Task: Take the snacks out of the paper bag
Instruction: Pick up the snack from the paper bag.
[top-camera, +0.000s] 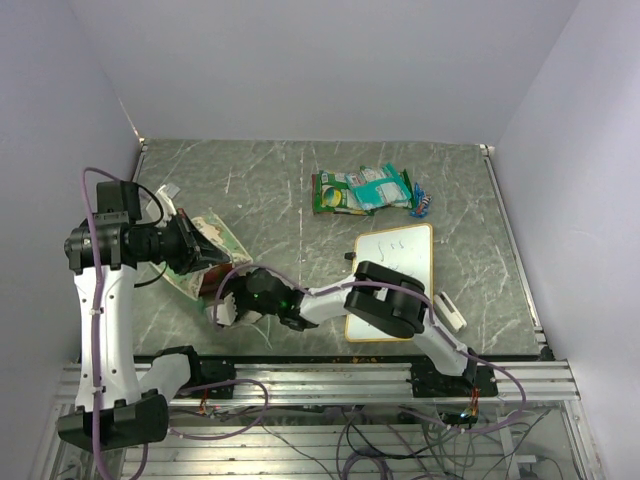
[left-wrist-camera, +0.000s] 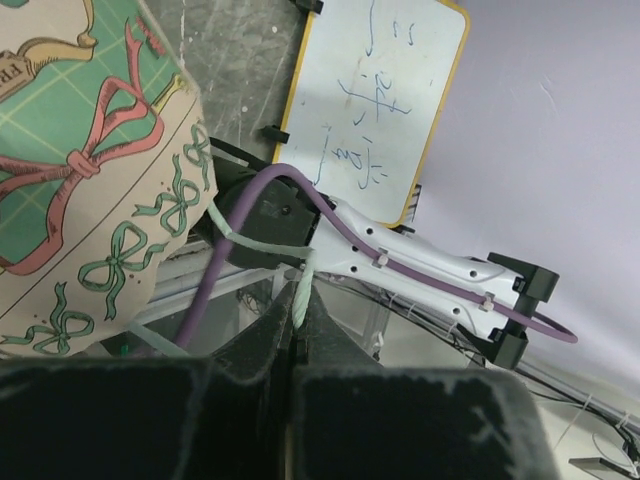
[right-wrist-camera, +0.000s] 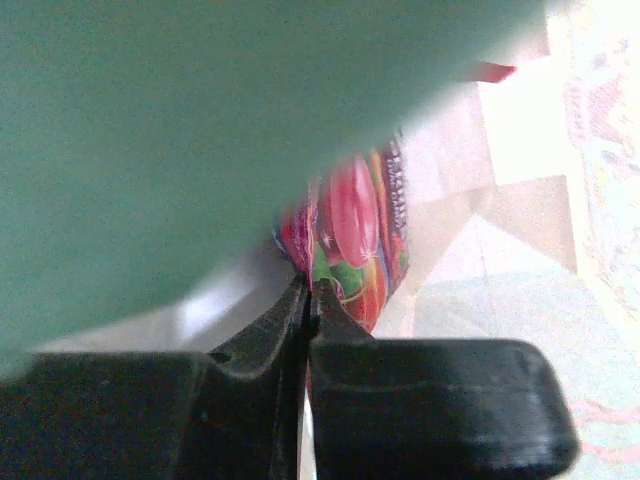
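The paper bag (top-camera: 218, 240), cream with green bow-patterned sides (left-wrist-camera: 90, 190), lies at the table's left. My left gripper (top-camera: 203, 255) is shut on its twisted string handle (left-wrist-camera: 300, 290), the fingertips (left-wrist-camera: 297, 308) pressed together on it. My right gripper (top-camera: 228, 306) reaches left into the bag's mouth. In the right wrist view it (right-wrist-camera: 310, 287) is shut on the edge of a glossy red and pink snack packet (right-wrist-camera: 355, 235), inside the bag's cream interior (right-wrist-camera: 520, 200). Several snack packets (top-camera: 360, 190) and a tiny blue candy (top-camera: 422, 203) lie on the far middle of the table.
A white whiteboard with a yellow rim (top-camera: 395, 270) lies right of centre; it also shows in the left wrist view (left-wrist-camera: 385, 90). A small white eraser block (top-camera: 451, 313) lies by its near right corner. The right arm (top-camera: 330, 298) stretches across the near table. Walls close three sides.
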